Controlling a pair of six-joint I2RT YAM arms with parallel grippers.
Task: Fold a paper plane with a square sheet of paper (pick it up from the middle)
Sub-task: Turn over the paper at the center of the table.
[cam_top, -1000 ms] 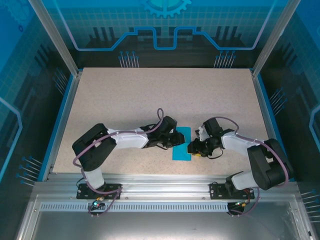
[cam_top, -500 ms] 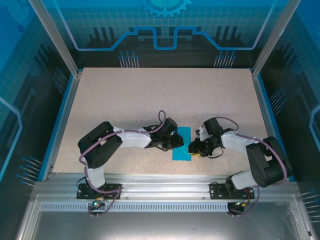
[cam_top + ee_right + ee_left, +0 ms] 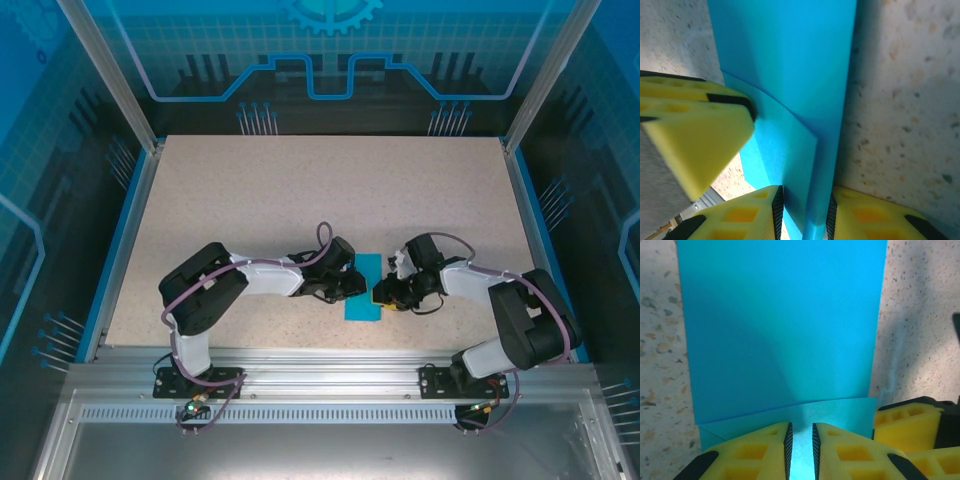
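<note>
Near the table's front edge, between the two arms: the teal sheet of paper [image 3: 362, 308] lies on the speckled table [image 3: 300, 200] and looks like a tall, narrow strip from above.
Left pincer [image 3: 352, 286]: low at the sheet's left edge. Its yellow fingers [image 3: 850, 450] stand a narrow gap apart with pale teal paper showing in the gap; whether they pinch it I cannot tell.
Right pincer [image 3: 384, 296]: at the sheet's right edge, facing the left one. Its jaws are narrow and still closing on a raised ridge of the paper, which is between the black pads but not yet pinched.
Paper layers: a paler band meets the deeper blue face along a slightly bowed line just ahead of the left fingertips.
Spacing: the pincers are near each other, with the sheet between them.
</note>
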